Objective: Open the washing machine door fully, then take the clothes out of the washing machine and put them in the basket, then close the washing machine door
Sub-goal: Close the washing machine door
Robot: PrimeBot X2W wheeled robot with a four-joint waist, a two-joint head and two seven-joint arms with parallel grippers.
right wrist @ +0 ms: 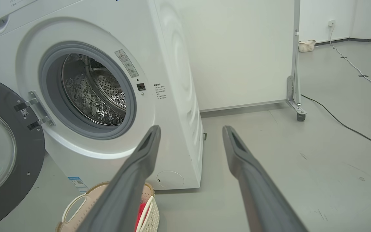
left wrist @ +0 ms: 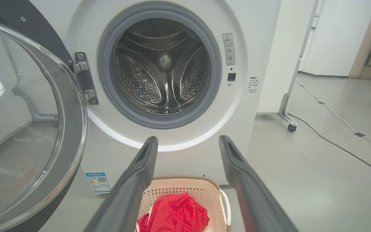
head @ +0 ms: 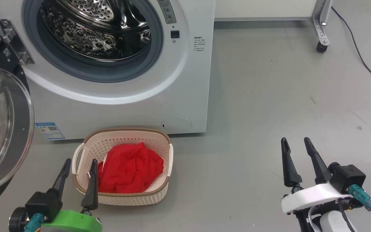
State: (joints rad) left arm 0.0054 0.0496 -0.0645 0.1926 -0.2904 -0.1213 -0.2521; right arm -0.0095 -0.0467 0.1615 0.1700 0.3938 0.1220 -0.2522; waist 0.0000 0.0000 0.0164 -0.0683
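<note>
Washing machine door [head: 2, 129] is standing wide open, left of the drum [head: 98, 35]; clothes [head: 129, 169] are lying in the basket [head: 121, 133]. Left gripper [head: 81, 161] and right gripper [head: 295, 139] are hanging fully spread, holding nothing. Risk: fingers [head: 92, 183] sliding off the bulging glass [left wrist: 14, 129], leaving the door unlatched.

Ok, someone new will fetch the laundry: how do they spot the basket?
Find the white front-loading washing machine, its round black door open. On the floor before it sits a small cream perforated plastic basket, brown-rimmed, holding bright red clothes.
</note>
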